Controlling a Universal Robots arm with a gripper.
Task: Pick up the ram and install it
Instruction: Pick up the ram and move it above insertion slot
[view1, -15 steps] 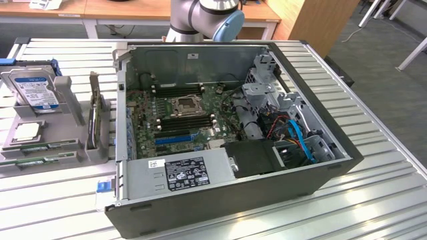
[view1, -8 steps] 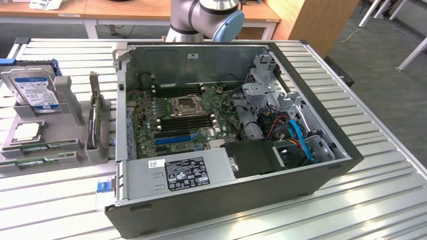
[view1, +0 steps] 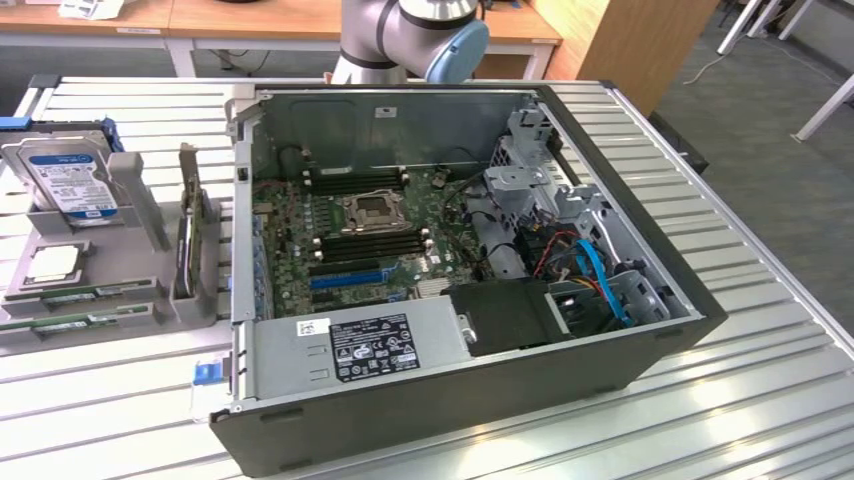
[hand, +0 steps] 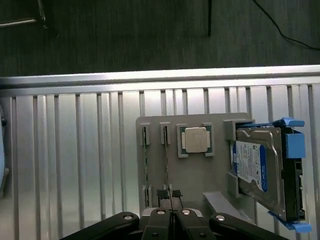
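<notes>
High above the ram (hand: 166, 160), the tool (hand: 170, 195) hangs with its fingertips (hand: 162, 193) pressed together.

The arm (view1: 380, 35) is a smooth silver-grey tube with a rounded pale-blue joint cap (view1: 461, 50). The jaws are black with ridged tips, carried on black angled links (hand: 107, 226) fastened by round silver pins (hand: 129, 217).

Grey carpet floor (view1: 787, 200), wooden desks (view1: 267, 15) behind a slatted metal table (view1: 747, 400).
</notes>
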